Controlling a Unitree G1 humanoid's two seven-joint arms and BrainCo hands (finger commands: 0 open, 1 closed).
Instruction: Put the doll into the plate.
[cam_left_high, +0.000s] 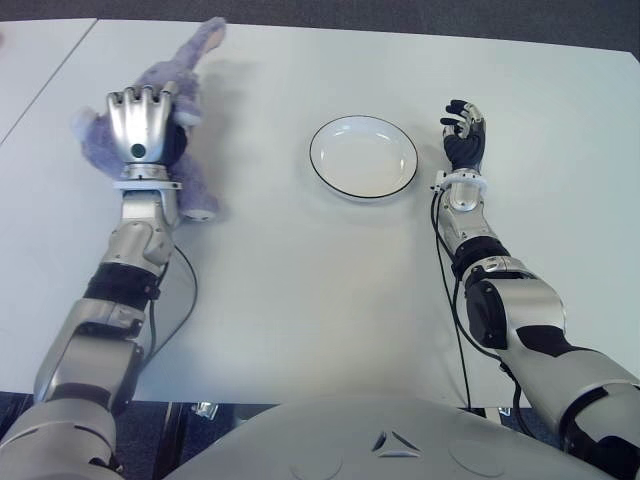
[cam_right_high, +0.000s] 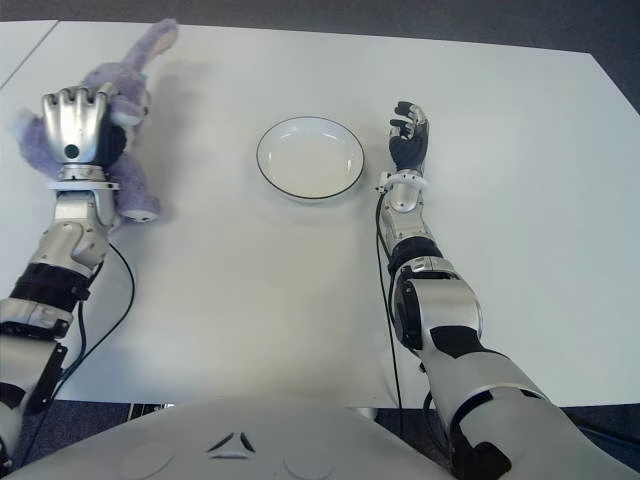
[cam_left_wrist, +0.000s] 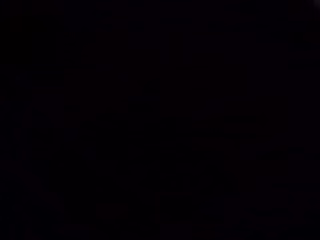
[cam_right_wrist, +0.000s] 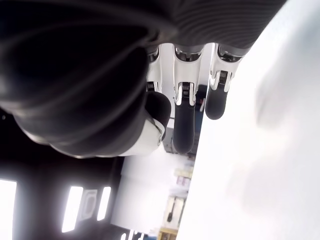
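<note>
A purple plush doll (cam_left_high: 197, 185) with long ears is held up over the white table (cam_left_high: 300, 290) at the far left. My left hand (cam_left_high: 145, 108) holds it from above, back of the hand up, fingers curled down over its body; the left wrist view is all black. An empty white plate (cam_left_high: 363, 157) with a dark rim stands at the table's middle, well to the right of the doll. My right hand (cam_left_high: 465, 130) shows just right of the plate, its fingers (cam_right_wrist: 183, 125) bent and holding nothing.
A cable (cam_left_high: 188, 290) runs along my left forearm over the table. The table's front edge lies close to my body, and dark floor shows beyond the far edge.
</note>
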